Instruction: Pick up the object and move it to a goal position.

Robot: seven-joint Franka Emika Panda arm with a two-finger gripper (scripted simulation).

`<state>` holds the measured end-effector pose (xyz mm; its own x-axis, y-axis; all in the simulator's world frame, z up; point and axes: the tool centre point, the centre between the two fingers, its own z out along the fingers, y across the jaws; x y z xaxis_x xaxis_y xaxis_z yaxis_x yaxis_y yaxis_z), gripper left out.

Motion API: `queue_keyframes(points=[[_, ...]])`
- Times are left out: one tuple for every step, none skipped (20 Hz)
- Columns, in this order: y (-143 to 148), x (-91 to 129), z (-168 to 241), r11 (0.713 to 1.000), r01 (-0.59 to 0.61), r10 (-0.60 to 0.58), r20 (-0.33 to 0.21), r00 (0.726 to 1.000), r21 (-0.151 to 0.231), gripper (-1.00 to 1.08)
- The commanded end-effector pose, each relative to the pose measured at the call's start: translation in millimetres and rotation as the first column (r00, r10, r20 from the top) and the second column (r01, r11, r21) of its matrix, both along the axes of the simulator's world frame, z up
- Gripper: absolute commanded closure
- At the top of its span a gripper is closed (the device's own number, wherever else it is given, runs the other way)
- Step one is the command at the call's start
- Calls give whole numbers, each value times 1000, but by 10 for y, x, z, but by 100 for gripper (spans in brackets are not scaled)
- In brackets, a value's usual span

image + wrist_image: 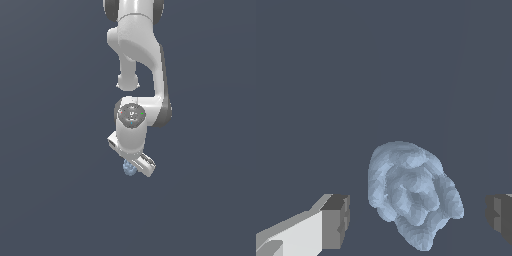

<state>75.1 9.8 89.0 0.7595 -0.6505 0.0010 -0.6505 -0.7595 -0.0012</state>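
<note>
The object (413,192) is a small pale blue-grey lump with a bumpy, ridged top. In the wrist view it lies between my two fingertips with a clear gap on each side. My gripper (418,217) is open, with one grey pad (336,220) on one side and the other pad (501,216) at the picture's edge. In the exterior view the object (129,169) peeks out from under the white hand, and my gripper (134,169) is right at it, fingers mostly hidden by the hand.
The white arm (140,55) reaches down from the exterior view's top. A plain dark grey-blue surface (50,200) fills the surroundings in both views.
</note>
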Motion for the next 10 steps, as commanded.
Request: queue_keyframes(points=[[-2,-10,-150,1000,1,-1,-2,1000,0,-92],[-2,-12,-201,1000,2,-2,-2,1000,0,-92],[-3,-13,-244,1000,2,-2,-2,1000,0,-92],[0,-13,-278,1000,2,-2,-2,1000,0,-92],[-2,-12,-303,1000,3,-3,-2,1000,0,-92],[-1,-10,-320,1000,3,-3,-2,1000,0,-92],[-1,-7,-329,1000,3,-3,-2,1000,0,-92],[-1,-3,-328,1000,3,-3,-2,1000,0,-92],[-2,1,-322,1000,3,-3,-2,1000,0,-92],[-2,2,-319,1000,3,-3,-2,1000,0,-92]])
